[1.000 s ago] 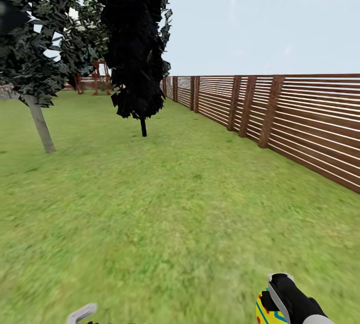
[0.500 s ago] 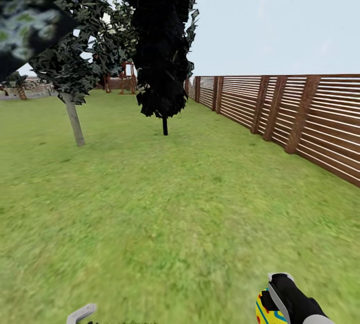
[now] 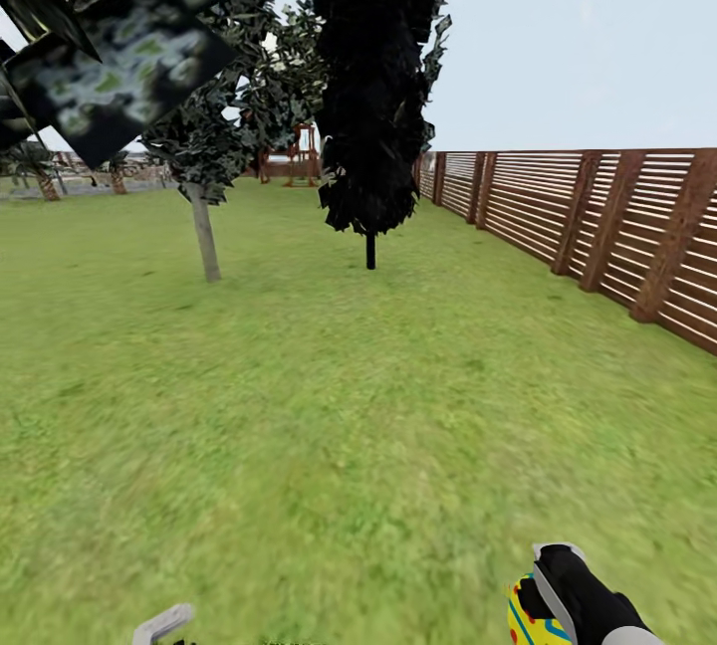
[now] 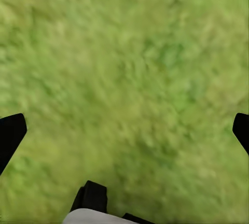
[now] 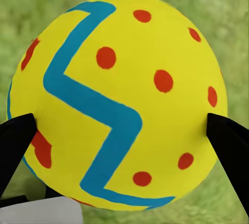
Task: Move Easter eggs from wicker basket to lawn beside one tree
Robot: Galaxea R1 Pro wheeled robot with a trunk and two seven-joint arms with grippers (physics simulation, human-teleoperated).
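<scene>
The right gripper [image 5: 124,130] is clamped on one Easter egg [image 5: 116,102]; the left gripper [image 4: 124,130] gapes empty over lawn [image 3: 329,446]. The egg remains undelivered, the grey-trunked tree [image 3: 204,237] well ahead.

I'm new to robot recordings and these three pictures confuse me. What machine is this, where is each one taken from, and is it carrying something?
It is a simulated wheeled robot with two arms, steered by a person. The large picture comes from its head camera: a lawn, a wooden fence on the right, a slim grey-trunked tree and a near-black conifer ahead. The other two come from cameras near each gripper. The right gripper is shut on a yellow Easter egg with a blue zigzag and red dots, also visible at the head picture's lower edge. The left gripper is open and holds nothing, with only grass beyond it.
</scene>
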